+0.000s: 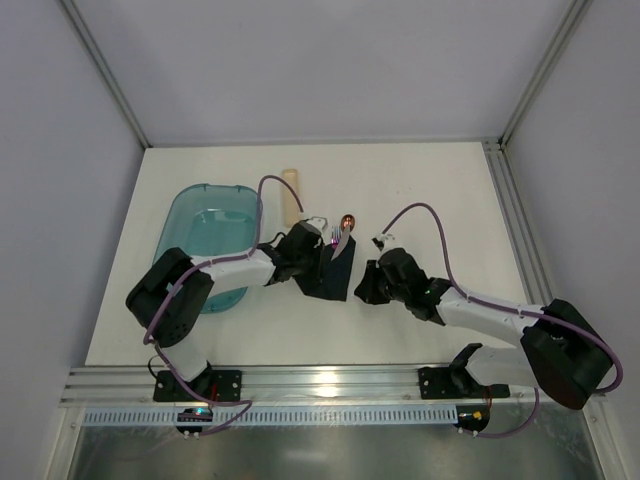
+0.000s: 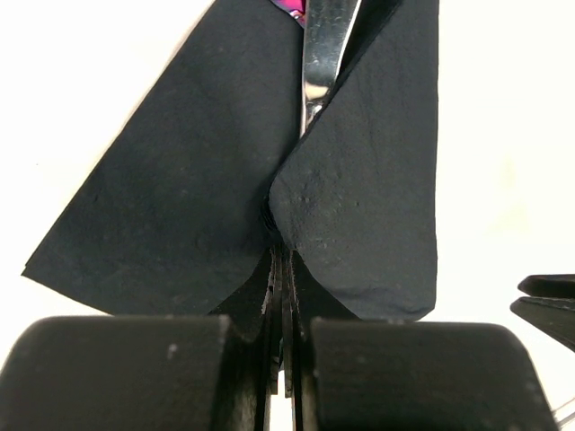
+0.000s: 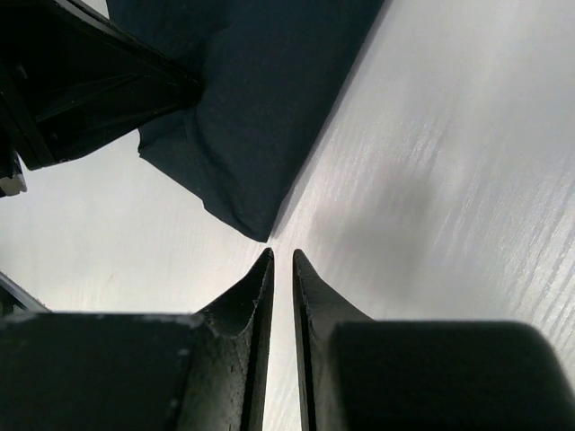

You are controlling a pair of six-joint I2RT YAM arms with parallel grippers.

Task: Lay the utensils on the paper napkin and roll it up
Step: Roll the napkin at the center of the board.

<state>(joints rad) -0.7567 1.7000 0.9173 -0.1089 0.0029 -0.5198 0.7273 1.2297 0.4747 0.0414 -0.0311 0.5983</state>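
The dark navy paper napkin (image 1: pixel 336 280) lies at the table's middle, with its sides folded up over the utensils. A shiny handle (image 2: pixel 321 63) shows in the fold, and a copper spoon bowl (image 1: pixel 347 220) sticks out at the far end. My left gripper (image 1: pixel 312 255) (image 2: pixel 284 260) is shut on the napkin (image 2: pixel 180 197), with paper layers pinched between its fingers. My right gripper (image 1: pixel 363 284) (image 3: pixel 281 258) rests low over the table by the napkin's right side. Its jaws stand a narrow slit apart with nothing between them. The napkin's corner (image 3: pixel 256 215) lies just ahead of its tips.
A translucent teal tub (image 1: pixel 205 235) stands left of the napkin, under the left arm. A pale wooden stick (image 1: pixel 290 192) lies behind the napkin. The left arm's dark body (image 3: pixel 72 81) fills the upper left of the right wrist view. White enclosure walls ring the table.
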